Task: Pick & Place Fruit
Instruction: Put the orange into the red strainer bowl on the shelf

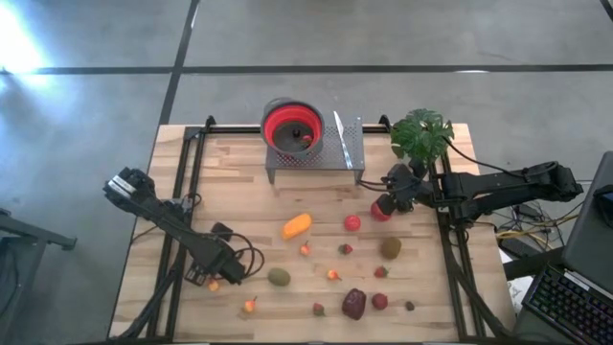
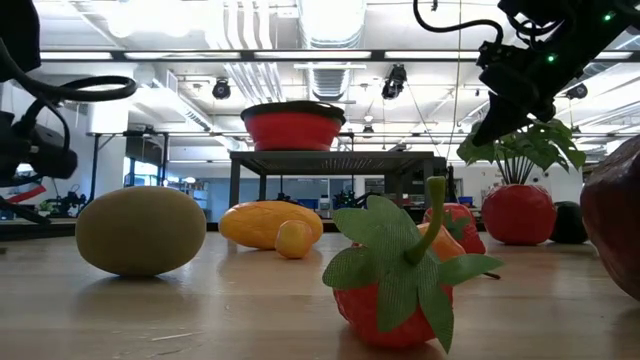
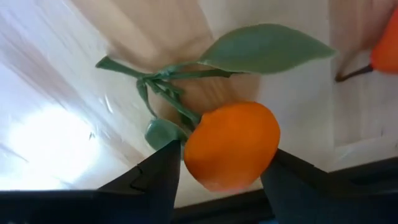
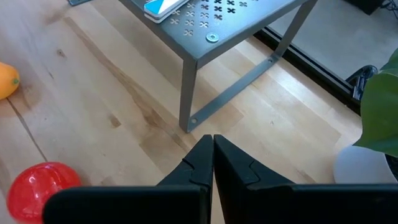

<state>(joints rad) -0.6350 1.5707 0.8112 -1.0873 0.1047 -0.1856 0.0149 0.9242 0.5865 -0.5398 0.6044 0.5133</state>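
Toy fruits lie scattered on the wooden table (image 1: 239,192): an elongated orange one (image 1: 297,225), kiwis (image 1: 279,277) (image 1: 390,247), a dark maroon one (image 1: 353,303) and red apples (image 1: 352,222) (image 1: 381,209). My left gripper (image 1: 213,276) is low near the table's left near corner, closing on a small orange fruit (image 3: 230,146) with green leaves (image 3: 264,46). My right gripper (image 4: 212,152) is shut and holds nothing. It hovers by the leg of the metal stand (image 4: 189,87), with a red apple (image 4: 37,186) beside it. My left gripper is closing on the small orange fruit's round body (image 3: 193,165) between its two fingers (image 3: 158,180), one on each side. The fingers come from above, pointing down. The fruit looks to be resting on the table, its stem and leaves spread out beyond the fingertips.
A red-lined round bowl (image 1: 292,125) sits on the perforated metal stand (image 1: 330,158) at the far middle, with one small fruit inside and a white-and-blue object (image 4: 163,7) beside it. A leafy potted plant (image 1: 421,134) stands far right. A strawberry (image 2: 400,285) lies near the front edge.
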